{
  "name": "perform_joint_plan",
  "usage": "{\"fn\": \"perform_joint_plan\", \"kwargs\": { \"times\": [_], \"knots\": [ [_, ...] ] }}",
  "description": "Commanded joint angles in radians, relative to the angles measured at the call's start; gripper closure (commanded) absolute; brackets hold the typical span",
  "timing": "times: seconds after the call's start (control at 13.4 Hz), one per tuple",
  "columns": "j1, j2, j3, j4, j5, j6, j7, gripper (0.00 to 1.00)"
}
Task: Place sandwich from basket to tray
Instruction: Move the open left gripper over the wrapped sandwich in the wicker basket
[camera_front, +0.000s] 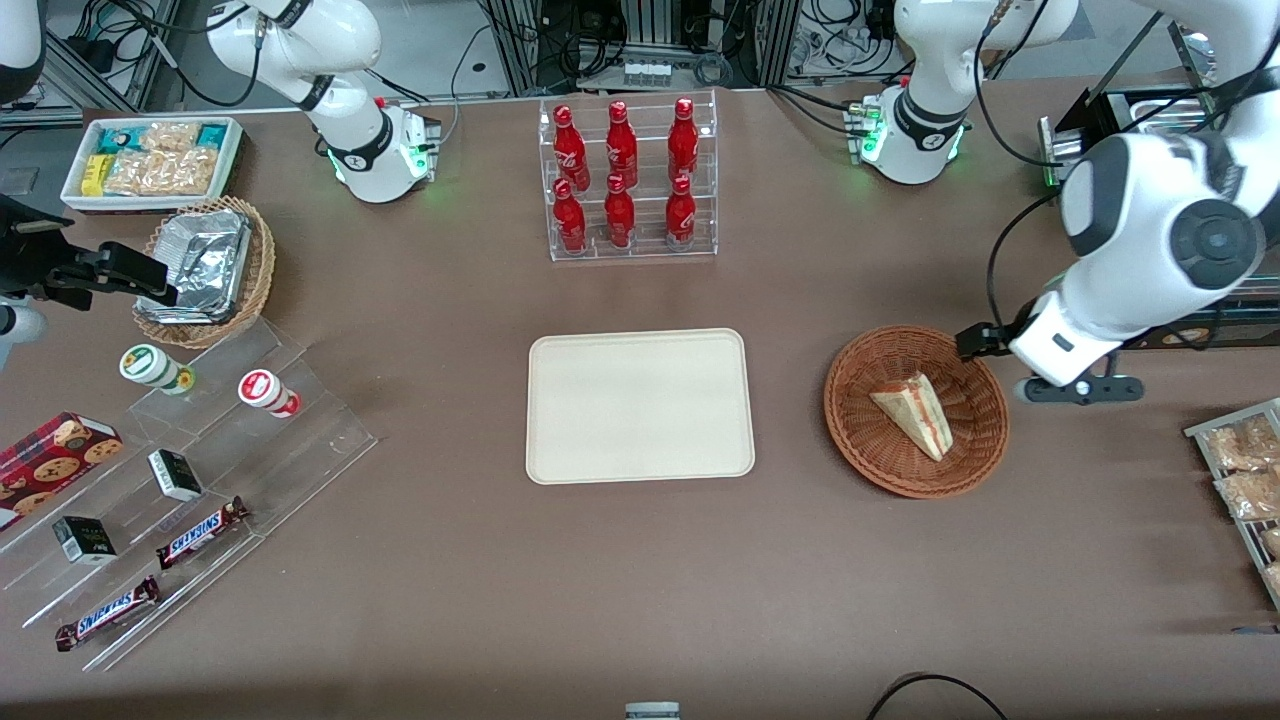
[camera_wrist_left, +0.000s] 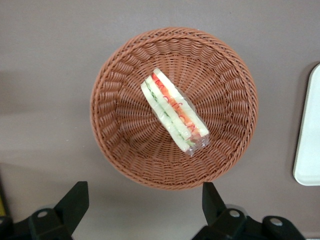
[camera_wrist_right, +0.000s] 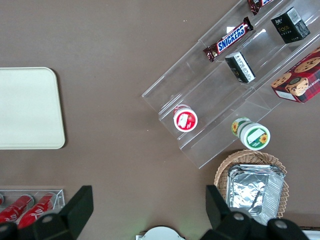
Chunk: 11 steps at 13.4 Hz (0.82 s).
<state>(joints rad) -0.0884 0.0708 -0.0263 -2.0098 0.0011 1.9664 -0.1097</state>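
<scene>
**Sandwich waits in basket as gripper lines up**

The sandwich (camera_front: 915, 413) lies in the wicker basket (camera_front: 862, 440), at three o'clock from the empty tray (camera_front: 640, 405). The gripper (camera_wrist_left: 145, 207) hovers above the basket rim, fingers spread wide; it should straddle the wedge's flat sides. Brown table (camera_front: 600, 600), bottles (camera_front: 622, 180) at twelve.

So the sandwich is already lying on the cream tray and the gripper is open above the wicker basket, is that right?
Not quite. The sandwich lies in the basket, not on the tray, which holds nothing; the front view shows this. The rest stands: the gripper hangs open above the basket, as the left wrist view shows.
</scene>
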Motion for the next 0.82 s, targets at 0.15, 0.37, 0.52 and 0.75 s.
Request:
{"fn": "perform_joint_plan", "kwargs": {
  "times": [0.15, 0.37, 0.52, 0.75],
  "knots": [
    [-0.040, -0.039, 0.006, -0.182, -0.004, 0.224, -0.118, 0.00],
    [-0.045, -0.017, 0.000, -0.190, -0.004, 0.253, -0.282, 0.00],
    [-0.045, 0.001, -0.017, -0.190, -0.003, 0.281, -0.408, 0.00],
    [-0.045, 0.035, -0.026, -0.188, 0.002, 0.327, -0.569, 0.00]
  ]
}}
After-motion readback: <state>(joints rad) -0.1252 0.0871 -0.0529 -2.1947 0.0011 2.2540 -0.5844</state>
